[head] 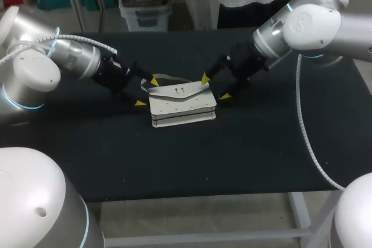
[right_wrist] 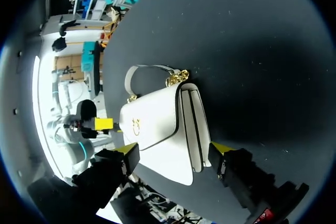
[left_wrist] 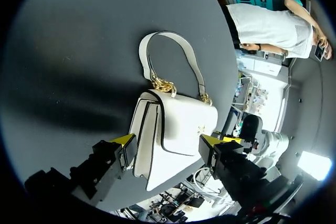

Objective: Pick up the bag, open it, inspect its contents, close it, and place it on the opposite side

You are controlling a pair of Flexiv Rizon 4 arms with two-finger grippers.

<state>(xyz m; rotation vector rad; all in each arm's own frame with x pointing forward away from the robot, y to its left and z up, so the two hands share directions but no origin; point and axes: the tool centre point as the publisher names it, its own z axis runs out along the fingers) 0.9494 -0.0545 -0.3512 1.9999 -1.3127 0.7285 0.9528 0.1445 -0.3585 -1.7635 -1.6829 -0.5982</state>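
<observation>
Two grippers flank a white bag (head: 181, 105) lying flat mid-table (head: 232, 155).

The left arm (head: 70, 56) slants down to the bag's left end and the right arm (head: 302, 24) to its right end, both wrists angled low toward it. The left gripper (head: 146, 91) and right gripper (head: 214, 86) each hold their yellow-tipped fingers spread wide, straddling that end of the bag without clamping it. The handle (left_wrist: 143, 56) lies on the table at the bag's far edge.
</observation>
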